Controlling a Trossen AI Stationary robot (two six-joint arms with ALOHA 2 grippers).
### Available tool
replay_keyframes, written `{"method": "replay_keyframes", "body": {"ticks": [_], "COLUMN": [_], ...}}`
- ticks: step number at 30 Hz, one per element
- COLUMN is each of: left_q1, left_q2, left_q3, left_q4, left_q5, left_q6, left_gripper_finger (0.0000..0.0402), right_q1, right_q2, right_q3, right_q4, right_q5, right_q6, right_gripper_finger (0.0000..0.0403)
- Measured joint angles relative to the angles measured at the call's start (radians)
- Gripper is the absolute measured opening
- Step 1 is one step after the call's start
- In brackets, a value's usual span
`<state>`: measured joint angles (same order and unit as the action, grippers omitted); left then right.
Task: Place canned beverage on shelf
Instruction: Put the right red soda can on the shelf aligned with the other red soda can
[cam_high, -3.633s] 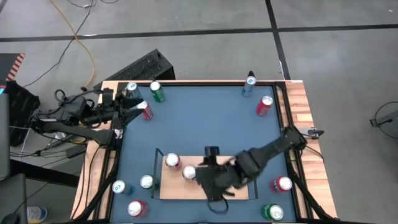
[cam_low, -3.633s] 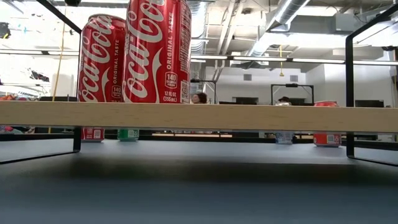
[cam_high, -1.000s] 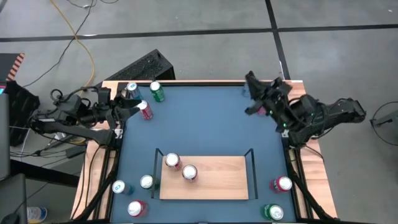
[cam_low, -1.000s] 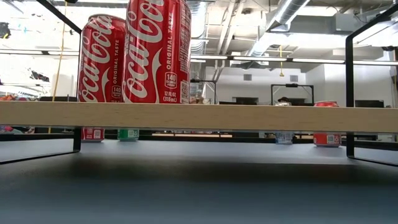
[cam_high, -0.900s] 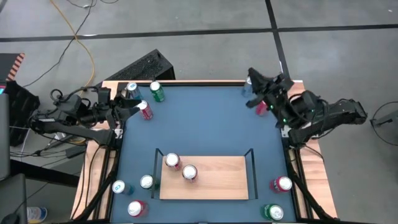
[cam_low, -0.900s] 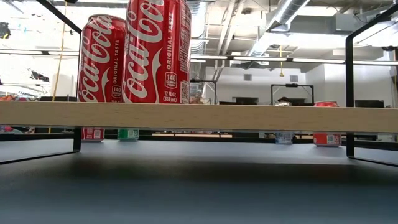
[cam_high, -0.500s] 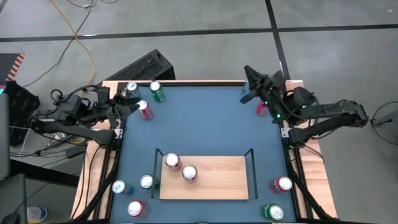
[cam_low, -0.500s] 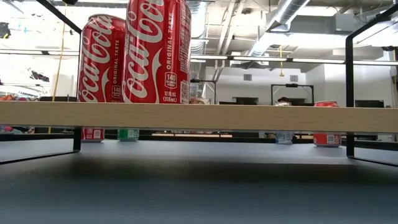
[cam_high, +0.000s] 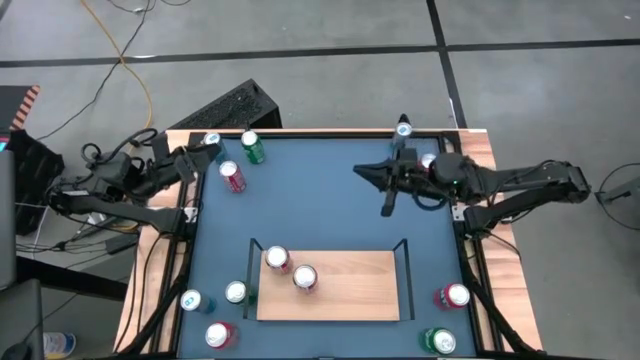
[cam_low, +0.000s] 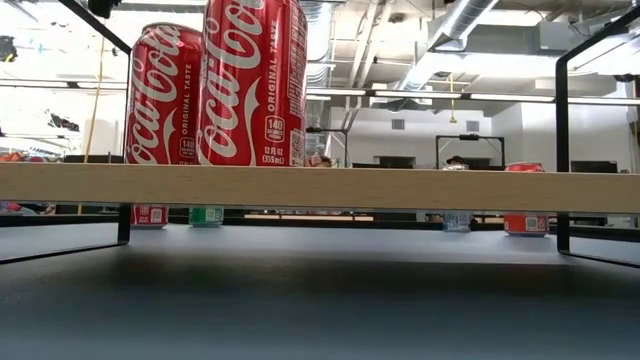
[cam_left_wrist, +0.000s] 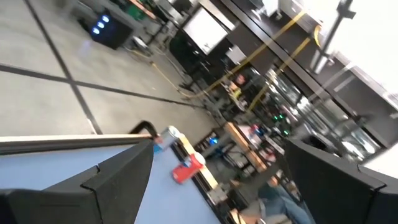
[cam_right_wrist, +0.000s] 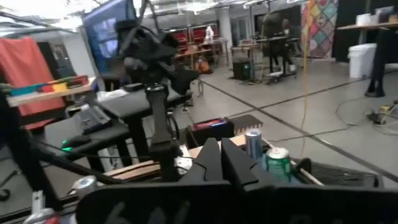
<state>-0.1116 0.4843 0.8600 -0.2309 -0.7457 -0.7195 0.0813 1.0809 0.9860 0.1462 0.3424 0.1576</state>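
Shelf: the wooden shelf (cam_high: 335, 287) stands at the table's (cam_high: 320, 205) near edge, with two red cans (cam_high: 278, 259) upright together at its left end.
Loose cans: others stand at the table's corners.
Right gripper: the right gripper (cam_high: 378, 190), fingers pressed together and holding nothing, hangs over the table's far right.
Left gripper: the left gripper (cam_high: 205, 154), fingers spread, is moving high above the table near the far-left cans.
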Motion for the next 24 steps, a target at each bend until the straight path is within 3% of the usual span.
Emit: {"method": "replay_keyframes", "body": {"ticks": [7,15,24], "left_q1": [0.000,0.000,0.000], "left_q2": [0.000,0.000,-0.001], "left_q3": [0.000,0.000,0.000], "left_q4": [-0.005,-0.004,-0.003], "left_q5": [-0.129,-0.134,-0.152], "left_q6": [-0.001,-0.001,-0.001], "left_gripper_finger": [0.0352,0.0352,0.0352], "right_q1": [0.051,0.114,0.191], "right_q2": [0.022,0.041,0.181], "right_q3": [0.000,0.000,0.013], "right_q4": [-0.010,0.000,-0.033], "right_q5": [-0.004,-0.003,0.012], "right_q6": [-0.032,-0.023,0.020], "right_gripper_finger": [0.0001,0.0001,0.0000]}}
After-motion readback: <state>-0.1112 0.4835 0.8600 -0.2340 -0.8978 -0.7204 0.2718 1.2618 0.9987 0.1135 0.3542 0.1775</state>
